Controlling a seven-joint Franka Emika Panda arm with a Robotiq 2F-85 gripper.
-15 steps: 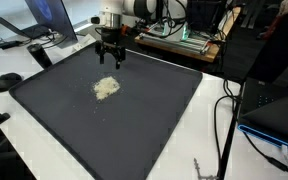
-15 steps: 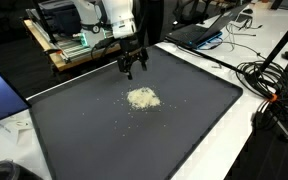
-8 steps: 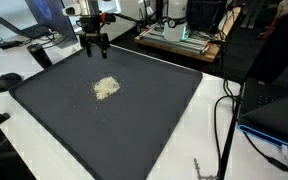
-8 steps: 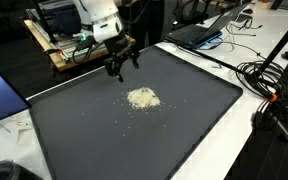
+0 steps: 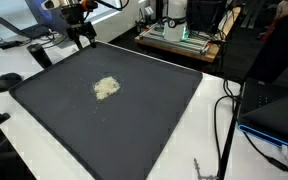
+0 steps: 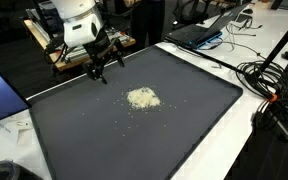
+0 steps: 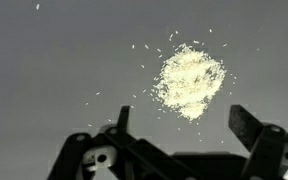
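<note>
Gripper [image 6: 97, 72] open above the mat's far edge, clear of the crumb pile

Fingers stand wide apart and hold nothing; in the wrist view the two dark fingertips [image 7: 246, 122] frame bare mat, with the pile [image 7: 189, 82] lying beyond them and untouched. The pile of pale crumbs [image 5: 106, 88] is a small loose heap on the dark mat [image 5: 134, 130], with stray grains scattered around it. It sits away from every edge, nearer the far edge than the near one in both exterior views. The gripper hangs in the air near that far edge, the one running beside the wooden rack of electronics [image 6: 64, 52], well apart from the pile [image 6: 142, 97]. A laptop [image 6: 206, 30] rests off the mat past one far corner. Black cables [image 6: 269, 85] trail over the white table along the mat's side edge.
</note>
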